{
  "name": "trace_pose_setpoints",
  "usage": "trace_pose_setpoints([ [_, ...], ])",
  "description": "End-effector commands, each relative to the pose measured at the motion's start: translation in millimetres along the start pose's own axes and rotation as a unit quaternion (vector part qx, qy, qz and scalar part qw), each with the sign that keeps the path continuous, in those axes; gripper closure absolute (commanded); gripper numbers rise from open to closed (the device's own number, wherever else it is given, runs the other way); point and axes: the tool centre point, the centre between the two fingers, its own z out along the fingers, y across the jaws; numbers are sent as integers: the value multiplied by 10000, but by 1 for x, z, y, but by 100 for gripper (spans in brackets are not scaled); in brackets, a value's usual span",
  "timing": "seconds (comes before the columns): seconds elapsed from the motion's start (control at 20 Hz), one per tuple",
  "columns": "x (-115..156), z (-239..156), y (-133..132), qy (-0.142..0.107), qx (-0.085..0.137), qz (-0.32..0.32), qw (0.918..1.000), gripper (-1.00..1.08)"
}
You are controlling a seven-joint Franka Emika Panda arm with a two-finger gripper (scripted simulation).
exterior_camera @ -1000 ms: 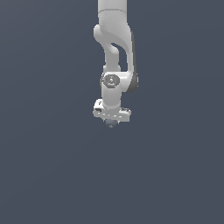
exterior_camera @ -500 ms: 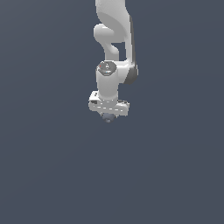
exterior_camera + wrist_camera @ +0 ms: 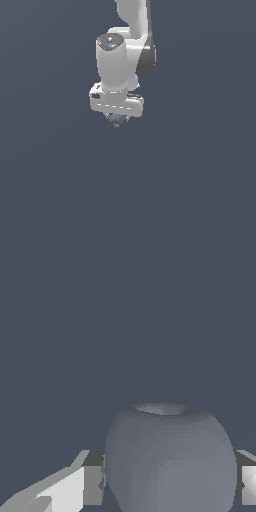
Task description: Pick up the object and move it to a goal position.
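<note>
The object (image 3: pixel 117 120) is a small dark grey-blue ball tucked under the white gripper (image 3: pixel 117 121), which hangs from the arm in the upper middle of the exterior view. In the wrist view the object (image 3: pixel 170 461) fills the space between the two fingers (image 3: pixel 65 488), and the gripper (image 3: pixel 167 481) is shut on it. The ball has a shallow round dimple on the side facing the exterior camera. It hangs in the air with nothing under it.
Only a plain dark grey-blue background surrounds the arm in both views. No table edge, container or other item shows.
The arm has swung toward the exterior view's left and come closer to the camera, carrying the ball with it. The grip has not changed.
</note>
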Motion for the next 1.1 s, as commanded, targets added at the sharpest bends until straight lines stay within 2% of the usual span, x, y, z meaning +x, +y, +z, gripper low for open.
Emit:
trace_pose_setpoints([
  [0.0, 1, -27, 7, -3, 0, -1, 10000, 108],
  [0.6, 11, -144, 38, -5, -1, 2, 10000, 108],
  [1.05, 17, -193, 50, -5, -4, 1, 10000, 108],
])
